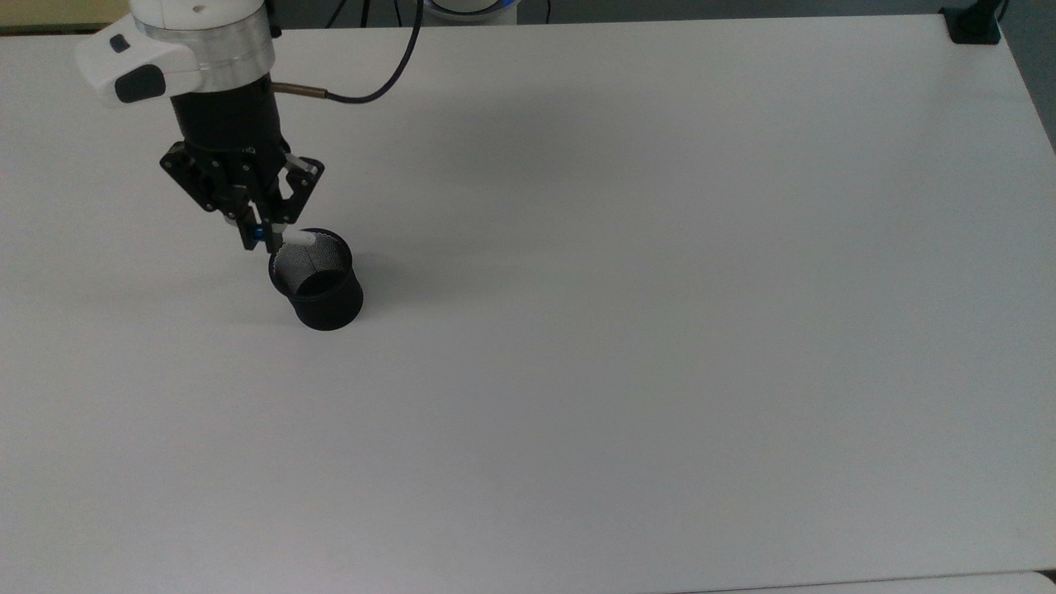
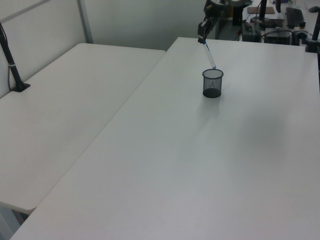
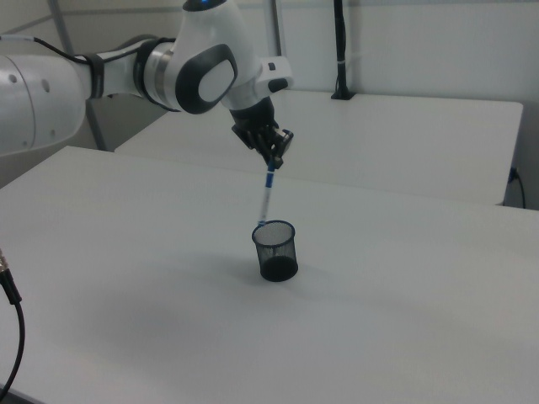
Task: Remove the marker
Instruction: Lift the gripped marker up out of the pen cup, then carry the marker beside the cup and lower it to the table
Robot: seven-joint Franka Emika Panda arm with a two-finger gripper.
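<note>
I am holding the marker by its top end in my gripper, above the mesh cup. It is hanging tilted, lower tip just over the cup's rim. The cup is standing upright on the white table.

White table, matte, evenly lit. Second white table just beside, narrow gap between. Pale wall behind. Black clamped post on second table's far edge; another in the right view.
</note>
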